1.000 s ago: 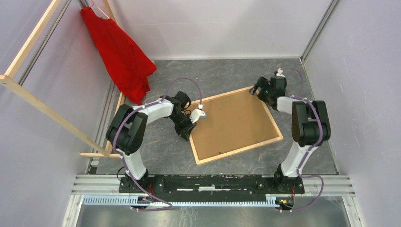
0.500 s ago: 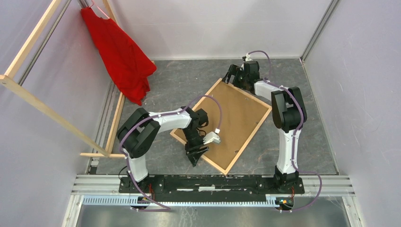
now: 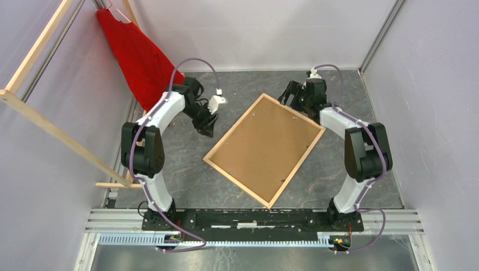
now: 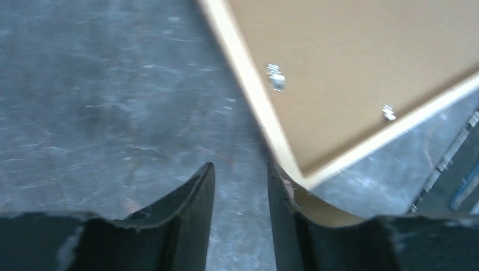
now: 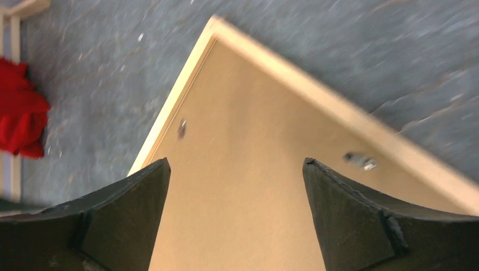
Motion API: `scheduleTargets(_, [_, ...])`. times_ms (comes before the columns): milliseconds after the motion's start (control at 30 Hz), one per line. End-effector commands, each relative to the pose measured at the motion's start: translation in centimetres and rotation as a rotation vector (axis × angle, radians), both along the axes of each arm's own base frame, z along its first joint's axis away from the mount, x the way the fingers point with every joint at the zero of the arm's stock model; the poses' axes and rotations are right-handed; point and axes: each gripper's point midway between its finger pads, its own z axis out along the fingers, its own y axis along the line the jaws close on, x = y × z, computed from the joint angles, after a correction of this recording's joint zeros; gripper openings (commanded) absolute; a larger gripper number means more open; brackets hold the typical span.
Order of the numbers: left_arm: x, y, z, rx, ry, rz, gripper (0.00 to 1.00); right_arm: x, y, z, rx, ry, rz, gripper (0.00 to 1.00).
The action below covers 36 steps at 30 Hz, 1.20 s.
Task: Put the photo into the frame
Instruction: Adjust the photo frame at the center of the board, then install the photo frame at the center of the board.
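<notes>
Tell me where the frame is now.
Top view: the frame lies diagonally at centre, left gripper beside its left edge, right gripper near its far corner.

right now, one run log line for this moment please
frame: flat on table, backing board up | photo: not in view | left gripper: open, empty, beside frame | right gripper: open, empty, over frame's far corner

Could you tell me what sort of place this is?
Probably a robot test cell, not a home: plain pale panels enclose a grey tabletop, the left arm and right arm are bolted to a metal rail, and a red garment hangs nearby.
</notes>
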Motion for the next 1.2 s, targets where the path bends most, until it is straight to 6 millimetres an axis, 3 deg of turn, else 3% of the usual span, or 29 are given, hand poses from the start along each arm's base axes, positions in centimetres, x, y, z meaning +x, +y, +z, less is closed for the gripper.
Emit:
scheduleTargets(0, [3.4,0.8,-4.6,0.003,0.081,0.148,0.42,-4.7,5.5,0.8,0.104,-0.024,0.113,0.91])
scheduleTargets(67, [3.0,0.5,-5.9,-0.031,0.138,0.155,0.37,-7.5,8.6,0.1,0.151,-0.001,0.189,0.83])
scheduleTargets(200, [0.8,-0.6,-5.9,-0.122,0.218,0.11,0.31,-11.7,13.3,-1.3,0.228,0.035,0.281,0.61])
scheduleTargets(300, [-0.3,-0.9,-5.8,-0.151,0.242,0.089,0.27,-13.4,16.8,-1.7,0.25,0.057,0.352,0.38])
scheduleTargets(433, [-1.6,-0.8,-6.1,-0.157,0.273,0.066,0.25,-14.4,20.7,-3.1,0.253,0.101,0.419,0.21])
scheduleTargets(700, [-2.6,-0.6,-6.5,-0.152,0.27,0.06,0.25,-15.6,24.8,-5.2,0.295,0.168,0.472,0.15])
scheduleTargets(967, [-3.0,-0.6,-6.9,-0.154,0.268,0.062,0.24,-16.4,25.4,-6.7,0.285,0.203,0.478,0.14])
scheduleTargets(1167, [-3.0,-0.6,-6.9,-0.151,0.268,0.061,0.24,-15.6,25.5,-7.2,0.262,0.197,0.459,0.14])
